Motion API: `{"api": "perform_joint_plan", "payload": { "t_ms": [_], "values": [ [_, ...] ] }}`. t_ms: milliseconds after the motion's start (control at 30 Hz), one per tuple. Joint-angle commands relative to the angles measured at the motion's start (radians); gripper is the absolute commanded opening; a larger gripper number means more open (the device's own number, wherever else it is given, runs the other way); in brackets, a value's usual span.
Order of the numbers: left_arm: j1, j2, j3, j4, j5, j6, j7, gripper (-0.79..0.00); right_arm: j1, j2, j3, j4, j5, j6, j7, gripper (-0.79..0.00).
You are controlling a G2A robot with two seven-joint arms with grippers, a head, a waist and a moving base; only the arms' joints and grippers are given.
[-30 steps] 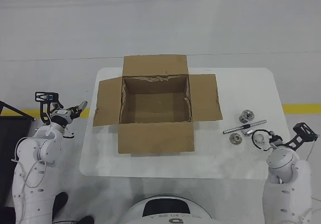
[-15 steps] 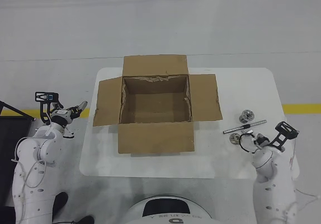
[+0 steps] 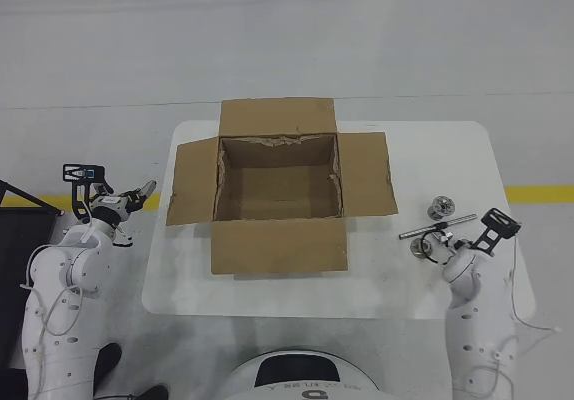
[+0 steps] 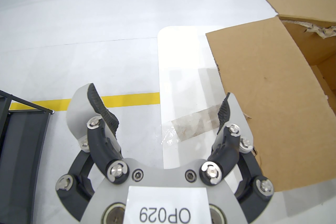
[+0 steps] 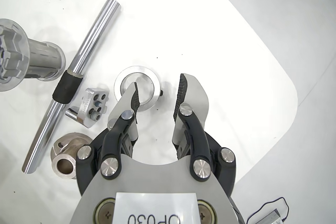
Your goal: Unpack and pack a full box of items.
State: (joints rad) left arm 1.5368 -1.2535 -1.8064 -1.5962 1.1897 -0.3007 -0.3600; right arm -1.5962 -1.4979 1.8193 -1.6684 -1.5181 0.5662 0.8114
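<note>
At tabletop [image 3: 267, 292] centre: one cardboard box [image 3: 280, 190], flaps spread;
Right of box: five metal parts [image 3: 437, 228]; one rod [image 5: 78, 75], spool [image 5: 29, 57], ring [image 5: 151, 90], block [image 5: 90, 107], bushing [image 5: 65, 154];
Right pincer [image 5: 158, 80]: open over ring;
Left pincer [image 4: 159, 91]: open beside tabletop

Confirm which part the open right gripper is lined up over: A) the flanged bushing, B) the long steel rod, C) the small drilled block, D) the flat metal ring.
D: in the right wrist view the right gripper sits over the flat metal ring, one of its fingers crossing the ring's bore; the steel rod, drilled block and flanged bushing lie off to one side.
</note>
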Motion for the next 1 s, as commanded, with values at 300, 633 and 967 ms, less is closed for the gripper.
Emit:
{"api": "perform_joint_plan", "payload": {
  "t_ms": [300, 633, 967],
  "values": [
    [0.0, 0.0, 0.0, 0.0, 0.0, 0.0, 0.0, 0.0, 0.062, 0.0, -0.024, 0.074, -0.076, 0.023, 0.041, -0.588],
    [0.0, 0.0, 0.0, 0.0, 0.0, 0.0, 0.0, 0.0, 0.051, 0.003, 0.031, 0.037, -0.037, 0.009, 0.054, -0.785],
    [0.0, 0.0, 0.0, 0.0, 0.0, 0.0, 0.0, 0.0, -0.115, 0.003, 0.223, -0.166, 0.339, -0.17, 0.016, -0.785]
  ]
}}
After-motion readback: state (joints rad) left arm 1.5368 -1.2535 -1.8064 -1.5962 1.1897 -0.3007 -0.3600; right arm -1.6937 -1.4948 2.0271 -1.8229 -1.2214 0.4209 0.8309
